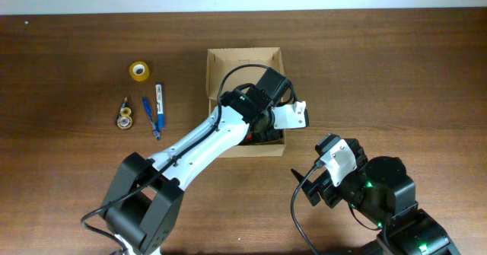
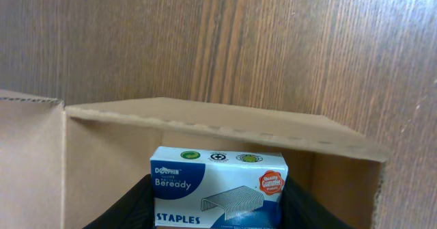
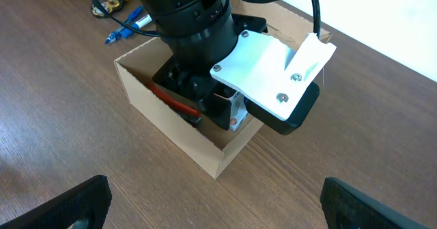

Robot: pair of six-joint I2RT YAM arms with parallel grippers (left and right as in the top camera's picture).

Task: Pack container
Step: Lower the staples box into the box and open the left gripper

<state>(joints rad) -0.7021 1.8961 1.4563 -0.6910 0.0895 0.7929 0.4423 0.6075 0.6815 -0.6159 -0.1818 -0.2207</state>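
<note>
Where visible around container (image 1: 245, 63), wood-grain table (image 1: 61, 179)

Container (image 1: 236, 65) matt brown cardbd; table (image 1: 380, 72) wood-grain; staple box (image 2: 218, 188) glossy.

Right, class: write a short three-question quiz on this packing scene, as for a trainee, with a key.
1. True or false: the right gripper is shut on a pen.
2. What does the left gripper hold inside the container? A) ruler; B) staples box; C) marker.
3. Where does the yellow tape roll lie?
Key: 1 false, it is open; 2 B; 3 on the table, outside the container.
</note>
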